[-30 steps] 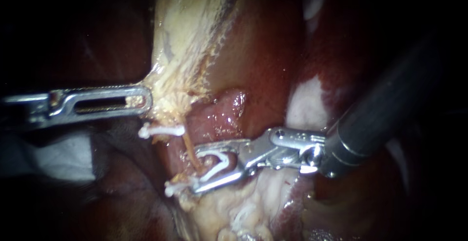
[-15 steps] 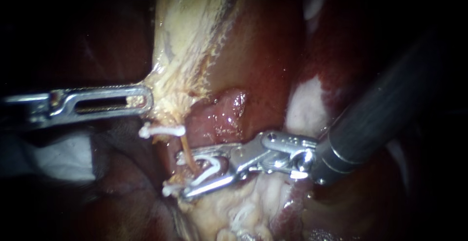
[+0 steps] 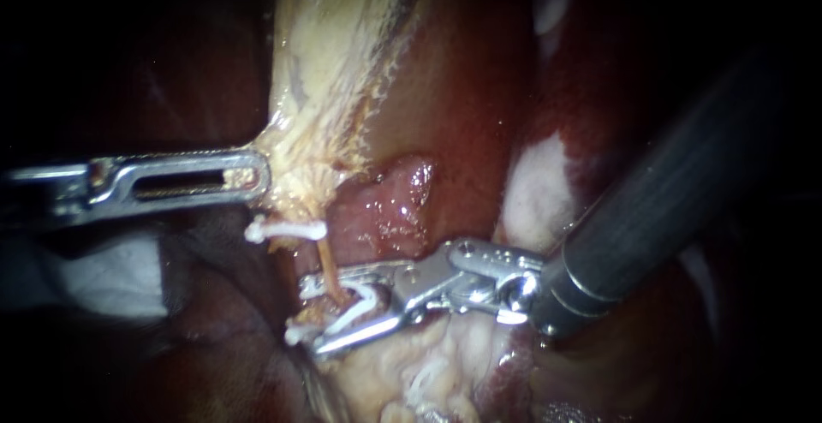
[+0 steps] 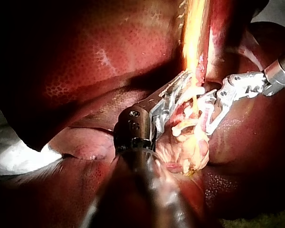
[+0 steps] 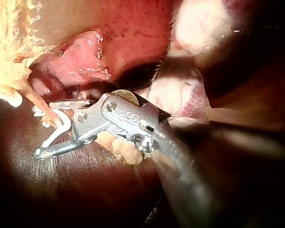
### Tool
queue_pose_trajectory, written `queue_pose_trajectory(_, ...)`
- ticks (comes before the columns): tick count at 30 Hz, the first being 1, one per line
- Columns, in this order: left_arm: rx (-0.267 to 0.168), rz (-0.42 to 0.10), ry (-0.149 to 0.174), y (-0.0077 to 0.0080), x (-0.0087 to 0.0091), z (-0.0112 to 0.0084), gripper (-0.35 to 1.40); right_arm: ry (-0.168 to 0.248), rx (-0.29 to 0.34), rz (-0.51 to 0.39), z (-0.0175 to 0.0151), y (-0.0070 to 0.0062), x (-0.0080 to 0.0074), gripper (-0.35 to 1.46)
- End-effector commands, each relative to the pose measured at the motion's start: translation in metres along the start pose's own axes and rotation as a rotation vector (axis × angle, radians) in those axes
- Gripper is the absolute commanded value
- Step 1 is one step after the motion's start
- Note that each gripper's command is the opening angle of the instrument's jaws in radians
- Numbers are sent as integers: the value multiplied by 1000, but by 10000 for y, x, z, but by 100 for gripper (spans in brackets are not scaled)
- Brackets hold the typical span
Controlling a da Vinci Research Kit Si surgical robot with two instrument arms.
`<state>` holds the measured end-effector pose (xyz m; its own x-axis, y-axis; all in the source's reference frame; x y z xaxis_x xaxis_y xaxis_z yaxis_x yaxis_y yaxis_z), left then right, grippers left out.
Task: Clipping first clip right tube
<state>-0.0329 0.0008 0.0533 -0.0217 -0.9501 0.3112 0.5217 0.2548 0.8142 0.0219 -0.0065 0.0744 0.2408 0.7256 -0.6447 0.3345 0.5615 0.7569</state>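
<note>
A thin orange tube runs down from the pale gallbladder. One white clip sits across its upper end. My right instrument comes in from the right. Its jaws stand apart and hold a white clip between them, one jaw on each side of the tube. A small white piece shows at the lower jaw's tip. The right wrist view shows the same jaws around the tube. My left instrument is shut on the gallbladder's lower edge, as the left wrist view also shows.
Dark red liver fills the background and right side. Pink glistening tissue lies just above the right jaws. Pale fatty tissue lies under them. White gauze sits below the left instrument's shaft.
My right instrument has slid to the left with its clip, so its jaws now reach past the tube. The left instrument and the upper clip have not moved.
</note>
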Motion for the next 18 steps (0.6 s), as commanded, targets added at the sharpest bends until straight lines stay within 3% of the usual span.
queue_pose_trajectory(1,1,0,0,1,0,0,-35,-4,9,14,-1,-1,-1,54)
queue_pose_trajectory(18,3,1,1,6,-1,1,-35,-20,28,47,-6,7,-24,46)
